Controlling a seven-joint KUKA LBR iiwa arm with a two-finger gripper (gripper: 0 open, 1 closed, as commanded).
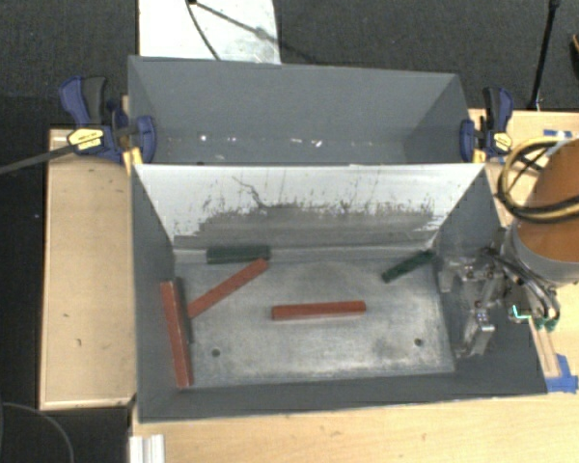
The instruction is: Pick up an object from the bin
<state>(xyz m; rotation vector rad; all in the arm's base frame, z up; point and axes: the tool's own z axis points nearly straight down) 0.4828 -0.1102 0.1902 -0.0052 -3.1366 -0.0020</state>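
Note:
My gripper (475, 318) hangs over the bin's right wall, above the sloping side and to the right of the floor. Nearest to it is a short dark green stick (408, 266), lying tilted at the back right of the floor, up and to the left of the gripper and apart from it. A red flat stick (318, 310) lies level in the middle of the floor, well to the left of the gripper. I see nothing held in the gripper.
An orange-red stick (228, 288) lies slantwise at the left. Behind it, a dark green stick (238, 255) rests along the back wall. A long red stick (177, 336) runs along the left wall with a dark one (185, 318) beside it.

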